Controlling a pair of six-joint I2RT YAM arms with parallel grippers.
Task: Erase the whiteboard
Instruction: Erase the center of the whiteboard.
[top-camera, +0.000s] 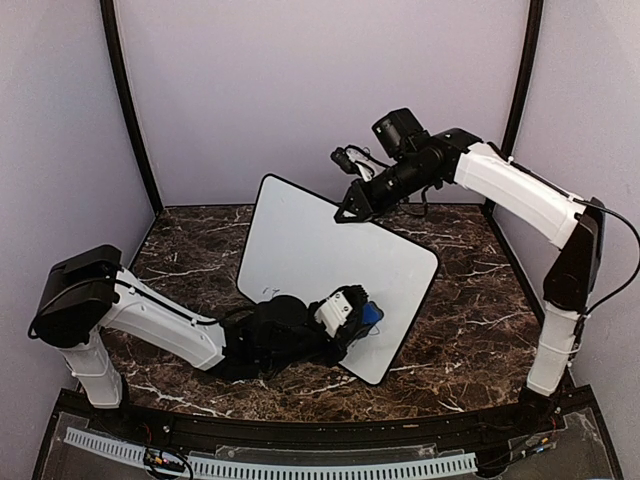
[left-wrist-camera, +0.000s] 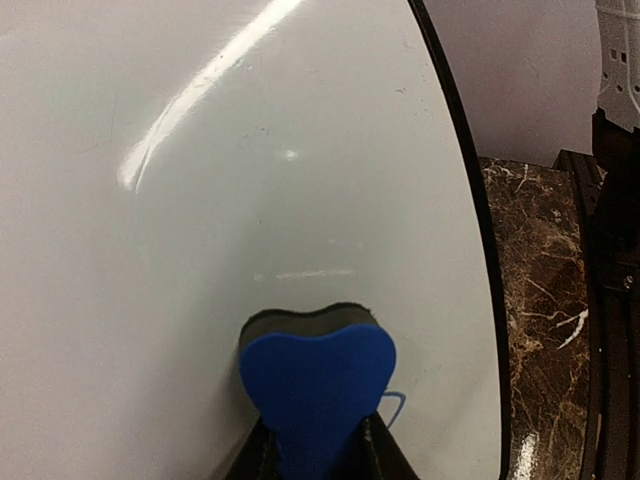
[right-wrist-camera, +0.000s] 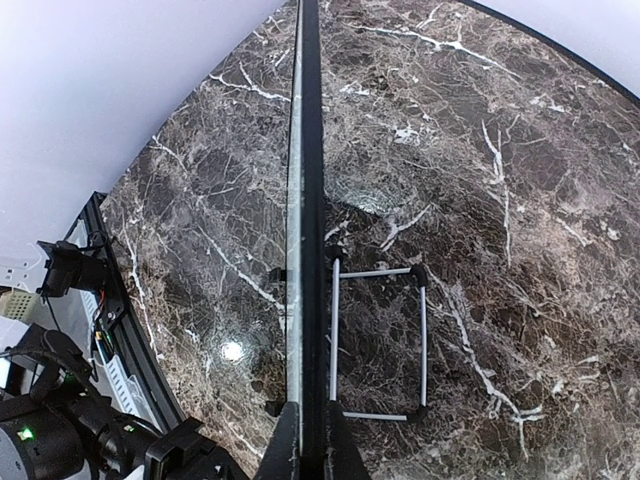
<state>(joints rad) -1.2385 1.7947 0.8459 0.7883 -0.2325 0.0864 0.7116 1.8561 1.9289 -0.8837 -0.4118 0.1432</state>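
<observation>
Blue eraser (left-wrist-camera: 318, 385) clamped in my left jaws, pressed on the whiteboard (top-camera: 320, 250) (tilted up) — right jaws pinch its 12 o'clock edge.

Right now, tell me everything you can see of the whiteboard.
The glossy white rectangular whiteboard, rounded corners and thin black edge, stands tilted on the dark marble table. Its face looks nearly clean. The right end effector pinches its top edge; the left end effector presses a blue eraser block against its lower face.

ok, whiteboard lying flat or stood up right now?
Stood up, tilted. The whiteboard rests on its lower edge on the table; the right jaws clamp its top edge, seen edge-on in the right wrist view.
</observation>
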